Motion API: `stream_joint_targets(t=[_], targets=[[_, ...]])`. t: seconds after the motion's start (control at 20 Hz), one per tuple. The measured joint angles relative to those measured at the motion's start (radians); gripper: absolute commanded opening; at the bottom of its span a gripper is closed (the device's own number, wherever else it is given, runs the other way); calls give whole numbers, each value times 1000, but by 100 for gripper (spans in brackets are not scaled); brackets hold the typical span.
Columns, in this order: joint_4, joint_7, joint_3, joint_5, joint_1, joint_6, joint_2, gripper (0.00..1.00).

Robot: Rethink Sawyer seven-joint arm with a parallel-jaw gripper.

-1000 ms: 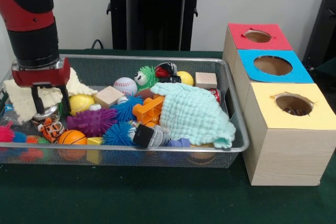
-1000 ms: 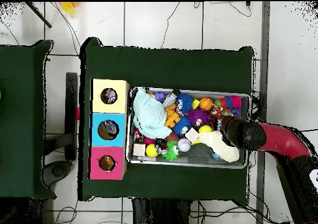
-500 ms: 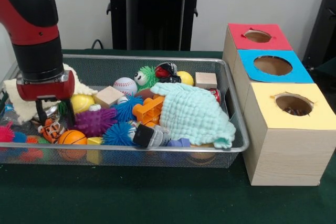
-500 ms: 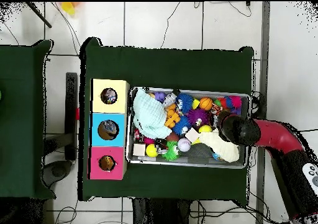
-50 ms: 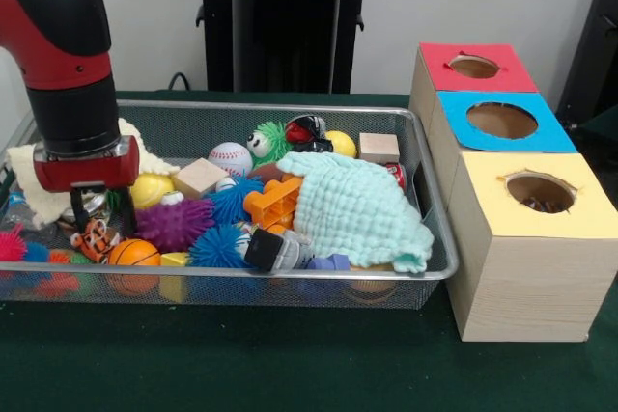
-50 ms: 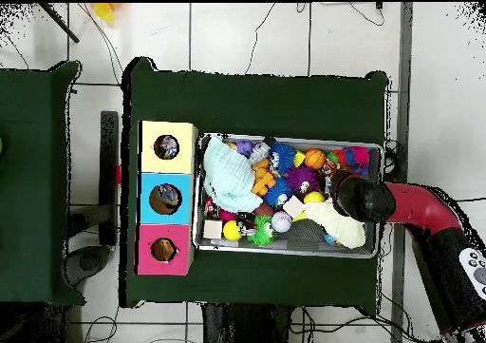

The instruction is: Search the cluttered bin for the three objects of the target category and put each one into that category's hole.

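My gripper (image 5: 100, 215) hangs low at the left end of the wire bin (image 5: 290, 107), open, its two black fingers (image 5: 75, 209) about a toy's width apart. Between and just below them lie a shiny silver object (image 5: 91, 204) and a small tiger toy (image 5: 95, 236). In the overhead view the red and black arm (image 6: 365, 199) covers the gripper at the bin's right end. Three boxes with round holes stand beside the bin: red (image 5: 473, 66), blue (image 5: 501, 120) and yellow (image 5: 541, 191). I see dark things inside the holes from above, as in the yellow box (image 6: 167, 147).
The bin is packed: a mint cloth (image 5: 359, 209), a cream cloth (image 5: 29, 180), a purple spiky ball (image 5: 172, 223), blue spiky balls (image 5: 220, 246), a baseball (image 5: 230, 157), a yellow ball (image 5: 149, 188), an orange block toy (image 5: 274, 202), wooden blocks (image 5: 379, 147) and a small basketball (image 5: 131, 254).
The gripper has sunk lower into the bin's left end and shifted slightly toward the tiger toy. Its fingers stay apart. The toys have not moved.
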Motion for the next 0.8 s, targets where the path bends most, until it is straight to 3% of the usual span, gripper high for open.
stream_joint_targets(t=[0.8], targets=[[1,0,8,-25,-16,-48,8,0]])
